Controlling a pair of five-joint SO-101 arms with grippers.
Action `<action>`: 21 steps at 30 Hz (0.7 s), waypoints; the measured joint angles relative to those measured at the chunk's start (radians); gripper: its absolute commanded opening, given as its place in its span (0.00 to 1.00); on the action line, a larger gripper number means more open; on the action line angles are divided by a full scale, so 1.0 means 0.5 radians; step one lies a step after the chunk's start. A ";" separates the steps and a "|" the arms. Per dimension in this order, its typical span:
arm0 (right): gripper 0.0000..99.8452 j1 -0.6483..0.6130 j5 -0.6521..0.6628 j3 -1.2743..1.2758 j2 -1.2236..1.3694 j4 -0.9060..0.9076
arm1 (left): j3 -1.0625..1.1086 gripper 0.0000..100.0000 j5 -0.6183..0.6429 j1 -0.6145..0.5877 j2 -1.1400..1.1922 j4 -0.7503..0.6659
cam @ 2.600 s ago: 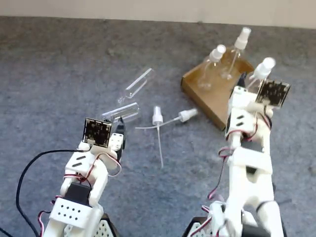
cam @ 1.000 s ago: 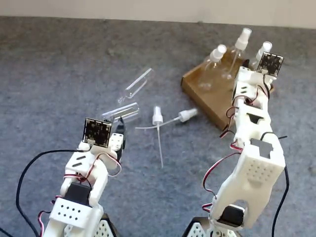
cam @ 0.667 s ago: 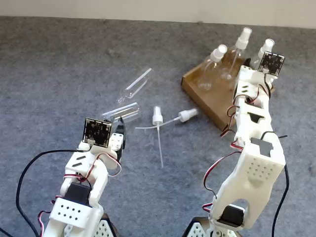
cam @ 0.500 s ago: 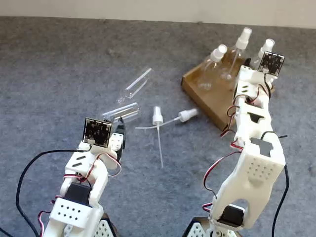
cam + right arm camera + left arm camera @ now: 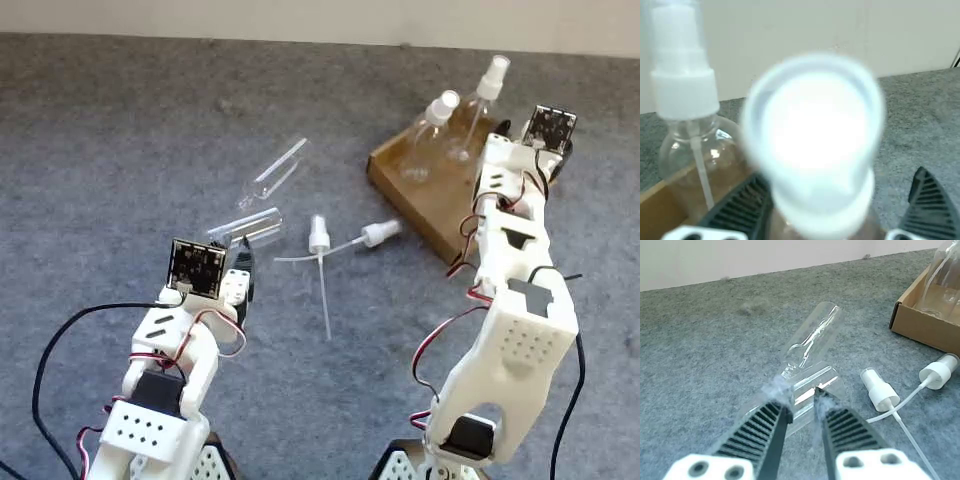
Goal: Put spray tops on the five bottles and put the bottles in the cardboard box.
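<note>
Nearest, the left gripper [image 5: 800, 402] hangs with its jaws only narrowly parted and nothing between them, its tips just at an uncapped bottle [image 5: 832, 382] lying on the table. A second bare bottle [image 5: 812, 335] lies beyond, with two loose spray tops [image 5: 319, 235] beside them. Farther off, the right gripper [image 5: 837, 192] stands wide open around a capped bottle [image 5: 812, 145] at the cardboard box [image 5: 405, 205] — seemingly the third delivered. The next move, I judge, is to lift clear without tipping it — then cap the fourth.
</note>
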 measured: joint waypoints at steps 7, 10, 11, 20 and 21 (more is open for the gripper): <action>0.34 0.000 0.000 0.000 0.000 0.000 | 0.000 0.04 0.000 0.000 0.000 0.000; 0.34 0.000 0.000 0.000 0.000 0.000 | 0.000 0.04 0.000 0.000 0.000 0.000; 0.34 0.000 0.000 0.000 0.000 0.000 | 0.000 0.04 0.000 0.000 0.000 0.000; 0.35 0.000 0.000 0.034 -0.184 0.209 | 0.000 0.04 0.000 0.000 0.000 0.000; 0.35 0.000 0.000 0.046 -0.227 0.242 | 0.000 0.04 0.000 0.000 0.000 0.000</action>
